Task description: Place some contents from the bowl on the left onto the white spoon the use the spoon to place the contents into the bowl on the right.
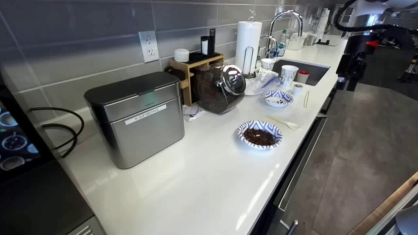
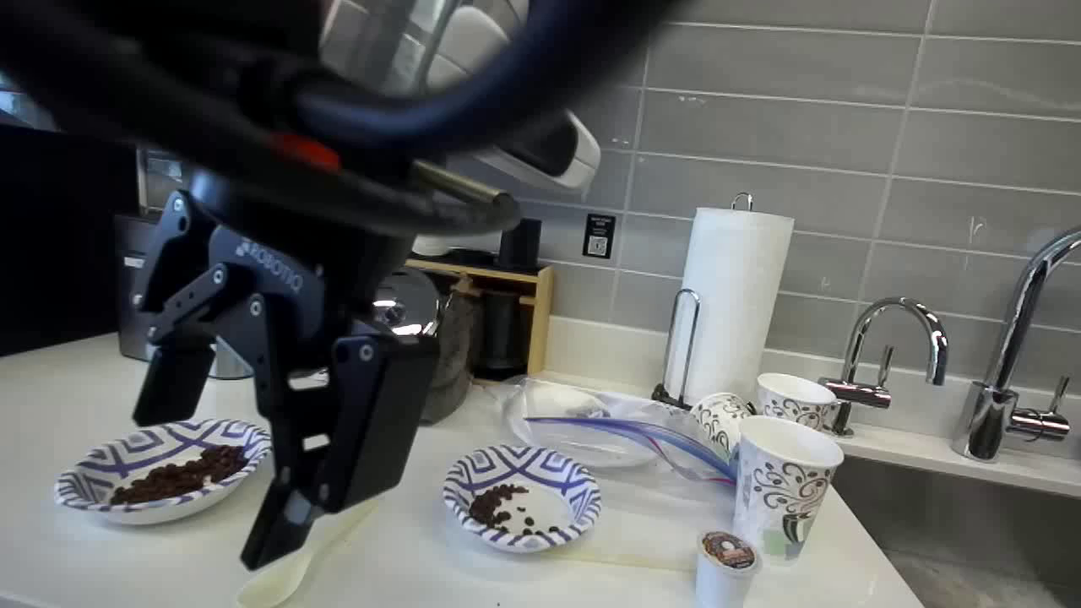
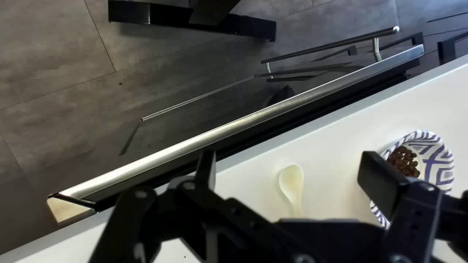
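Observation:
The left bowl, white with blue patterning, holds a heap of dark brown contents. Fewer bits lie scattered in the matching right bowl, which also stands farther back in an exterior view. Between the bowls the white spoon rests flat on the counter, its scoop toward the front edge. My gripper hangs in the air, open and holding nothing. In the wrist view the spoon's scoop appears below and between the spread fingers, apart from them; its handle is hidden there. One finger partly covers the left bowl.
Behind the bowls are a glass jar, a plastic bag and a paper towel roll. Paper cups and a small pod stand beside the right bowl. The counter's front edge and a metal handle run close by.

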Available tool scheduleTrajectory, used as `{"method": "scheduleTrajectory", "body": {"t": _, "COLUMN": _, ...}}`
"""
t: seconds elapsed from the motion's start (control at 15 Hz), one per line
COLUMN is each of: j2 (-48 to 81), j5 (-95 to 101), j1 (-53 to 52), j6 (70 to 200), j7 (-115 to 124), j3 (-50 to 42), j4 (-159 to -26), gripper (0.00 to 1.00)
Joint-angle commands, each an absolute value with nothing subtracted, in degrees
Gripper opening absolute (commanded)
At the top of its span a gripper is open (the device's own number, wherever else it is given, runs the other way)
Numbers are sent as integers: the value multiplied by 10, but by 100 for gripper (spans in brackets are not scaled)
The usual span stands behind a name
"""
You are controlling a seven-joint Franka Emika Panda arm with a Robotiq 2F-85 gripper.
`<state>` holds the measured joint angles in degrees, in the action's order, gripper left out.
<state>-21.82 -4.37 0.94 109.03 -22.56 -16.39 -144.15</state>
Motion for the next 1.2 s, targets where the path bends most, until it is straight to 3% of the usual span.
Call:
{"method": "scheduleTrajectory", "body": {"t": 0.0, "j2": -216, "j5": -49, "j1": 26, "j6": 1088, "j7": -231, "j3": -148, "j4": -1440, "gripper": 100}}
{"method": "scheduleTrajectory", "body": {"t": 0.47, "j2": -214, "j5": -51, "j1": 22, "j6": 1087, "j7": -221, "j3": -140, "j4": -1439, "gripper": 100}}
{"method": "scheduleTrajectory", "body": {"t": 1.13, "j2": -235, "j5": -68, "j1": -51, "j6": 1191, "j7": -105, "j3": 12, "j4": -1470, "gripper": 100}}
